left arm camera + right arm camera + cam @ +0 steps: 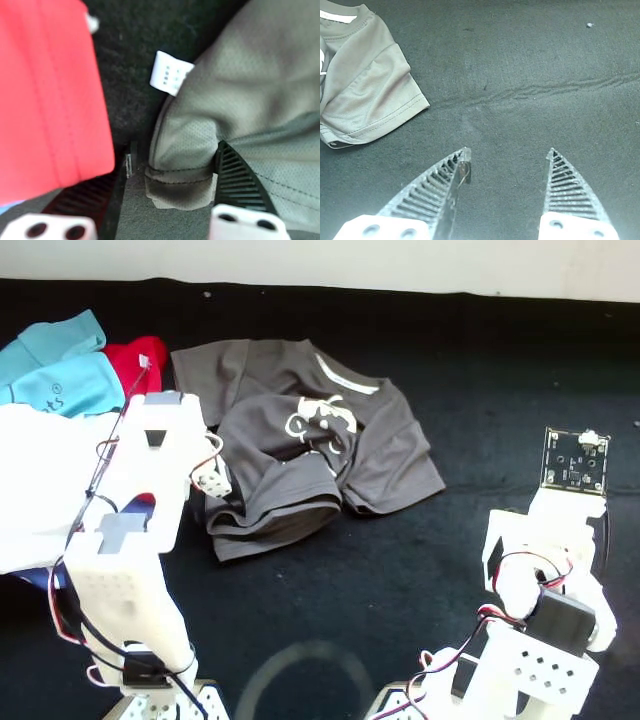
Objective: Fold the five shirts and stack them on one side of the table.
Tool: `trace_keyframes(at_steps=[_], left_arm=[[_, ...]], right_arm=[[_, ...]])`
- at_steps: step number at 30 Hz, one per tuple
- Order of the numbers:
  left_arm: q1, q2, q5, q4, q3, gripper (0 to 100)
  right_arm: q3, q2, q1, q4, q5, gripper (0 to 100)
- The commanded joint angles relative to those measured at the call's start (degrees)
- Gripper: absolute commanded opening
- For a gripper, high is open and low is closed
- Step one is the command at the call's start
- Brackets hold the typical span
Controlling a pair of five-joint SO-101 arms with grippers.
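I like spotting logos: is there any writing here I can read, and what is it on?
On the gray shirt: white chest print, too blurred to read.
On the blue shirt: small dark lettering, ending in "ts".
On the white tag at the gray shirt's edge: tiny marks, unreadable.

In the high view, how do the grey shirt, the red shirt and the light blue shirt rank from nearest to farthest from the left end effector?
1. Grey shirt: at the left end effector, with its hem between the open jaws.
2. Red shirt: just beyond, toward the far left of the table.
3. Light blue shirt: farthest, at the left edge.
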Motion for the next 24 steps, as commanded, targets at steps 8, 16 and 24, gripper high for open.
trace_keyframes(at_steps=[8,16,24], left_arm=[[1.9,1.2,0.2,4.6,-5.9,2],[1.9,1.2,-0.1,17.8,-24.6,2],[2.2,1.8,-0.1,20.9,-29.2,8]], right_arm=[[2.4,-0.4,-0.5,0.0,-0.4,23.7],[5.8,-0.4,-0.4,-0.3,-0.4,23.7],[5.8,-0.4,-0.5,-0.3,-0.4,23.7]])
